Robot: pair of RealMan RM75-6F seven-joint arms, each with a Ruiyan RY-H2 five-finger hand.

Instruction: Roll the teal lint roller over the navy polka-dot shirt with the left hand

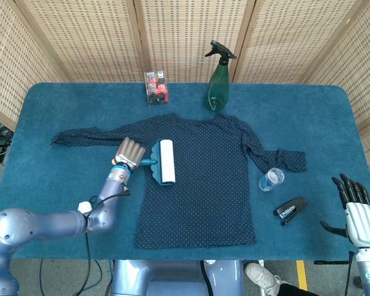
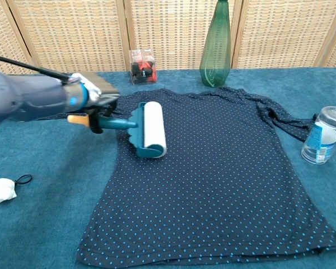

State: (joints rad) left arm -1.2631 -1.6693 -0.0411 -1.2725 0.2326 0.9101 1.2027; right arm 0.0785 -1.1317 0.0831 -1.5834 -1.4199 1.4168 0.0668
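Note:
The navy polka-dot shirt (image 1: 203, 179) (image 2: 224, 174) lies flat on the blue table, sleeves spread to both sides. The teal lint roller (image 1: 164, 161) (image 2: 150, 130) rests its white roll on the shirt's left chest area. My left hand (image 1: 129, 153) (image 2: 92, 101) grips the roller's teal handle from the left, just off the shirt's edge. My right hand (image 1: 356, 203) hangs over the table's near right corner, fingers spread, holding nothing; it shows only in the head view.
A green spray bottle (image 1: 219, 80) (image 2: 215, 45) and a small clear box (image 1: 156, 87) (image 2: 143, 65) stand behind the shirt. A water bottle (image 1: 271, 179) (image 2: 323, 134) lies by the right sleeve, a black stapler (image 1: 290, 209) near it. A white wad with a black loop (image 2: 3, 189) lies front left.

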